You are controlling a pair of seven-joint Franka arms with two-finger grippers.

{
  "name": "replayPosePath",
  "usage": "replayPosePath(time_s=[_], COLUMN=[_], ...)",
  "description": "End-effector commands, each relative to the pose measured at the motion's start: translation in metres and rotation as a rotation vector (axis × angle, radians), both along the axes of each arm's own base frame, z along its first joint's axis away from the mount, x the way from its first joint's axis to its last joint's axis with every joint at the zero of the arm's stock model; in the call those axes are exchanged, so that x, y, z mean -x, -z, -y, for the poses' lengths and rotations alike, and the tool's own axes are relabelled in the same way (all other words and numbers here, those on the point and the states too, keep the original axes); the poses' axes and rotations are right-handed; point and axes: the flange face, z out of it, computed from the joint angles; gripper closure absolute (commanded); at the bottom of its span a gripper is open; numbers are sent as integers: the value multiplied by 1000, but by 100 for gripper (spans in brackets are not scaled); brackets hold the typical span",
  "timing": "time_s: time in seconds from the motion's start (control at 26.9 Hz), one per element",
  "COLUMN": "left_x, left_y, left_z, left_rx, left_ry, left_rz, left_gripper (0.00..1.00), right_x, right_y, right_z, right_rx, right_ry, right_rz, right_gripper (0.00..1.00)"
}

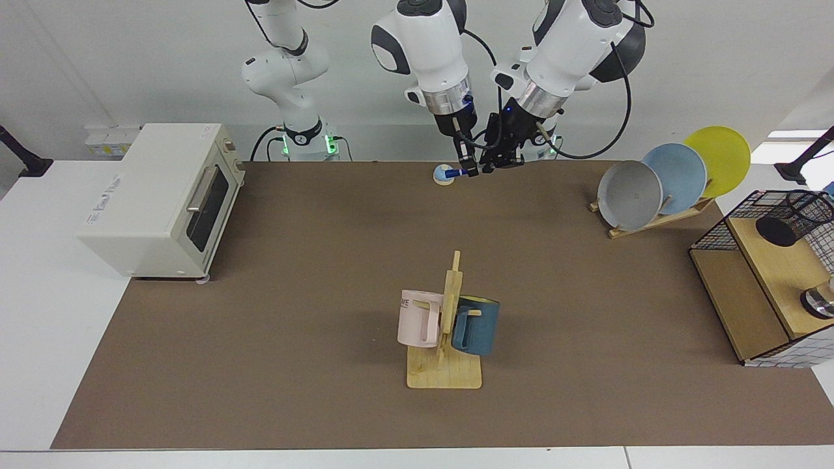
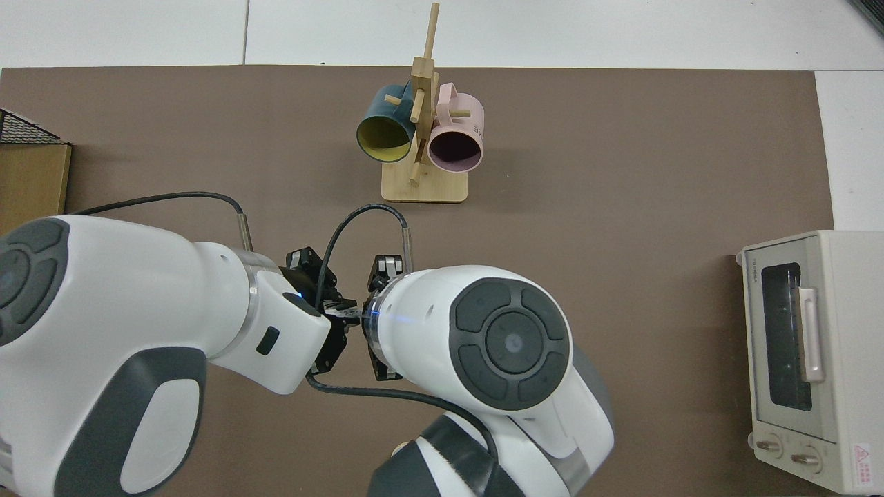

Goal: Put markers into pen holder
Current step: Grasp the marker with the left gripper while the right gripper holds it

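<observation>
The marker (image 1: 459,172) hangs level high above the mat, its blue end showing, with my right gripper (image 1: 468,170) shut on it. From above, a short piece of its white barrel (image 2: 347,316) shows between the two wrists. My left gripper (image 1: 496,162) is shut on the barrel's other end, one finger on each side, also seen from above (image 2: 338,322). The pen holder (image 1: 806,213), a black mesh cup, sits on the shelf top at the far right, well away from both grippers.
A small white and blue round thing (image 1: 444,175) lies on the mat. A mug rack (image 1: 445,374) with two mugs stands mid-table, a toaster oven (image 1: 163,195) at the left, a plate rack (image 1: 658,220) and a wire-and-wood shelf (image 1: 736,306) at the right.
</observation>
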Motion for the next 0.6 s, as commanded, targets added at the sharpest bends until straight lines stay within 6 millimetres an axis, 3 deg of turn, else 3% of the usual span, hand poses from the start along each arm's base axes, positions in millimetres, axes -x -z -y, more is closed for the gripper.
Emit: replayPosePath(time_s=[0.0, 0.33, 0.48, 0.56], left_x=[-1, -4, -4, -6], left_y=[4, 5, 5, 4], left_z=[-4, -9, -9, -10], left_rx=[7, 0, -6, -6], left_ry=[-43, -50, -52, -53], left_rz=[5, 3, 6, 10], left_gripper=[100, 100, 100, 100], right_x=[1, -4, -9, -8], right_y=[-6, -9, -12, -13], right_z=[-3, 3, 11, 12], right_rx=[-5, -13, -16, -15], right_ry=[17, 30, 44, 44], right_rz=[6, 9, 12, 12], right_gripper=[100, 98, 83, 58])
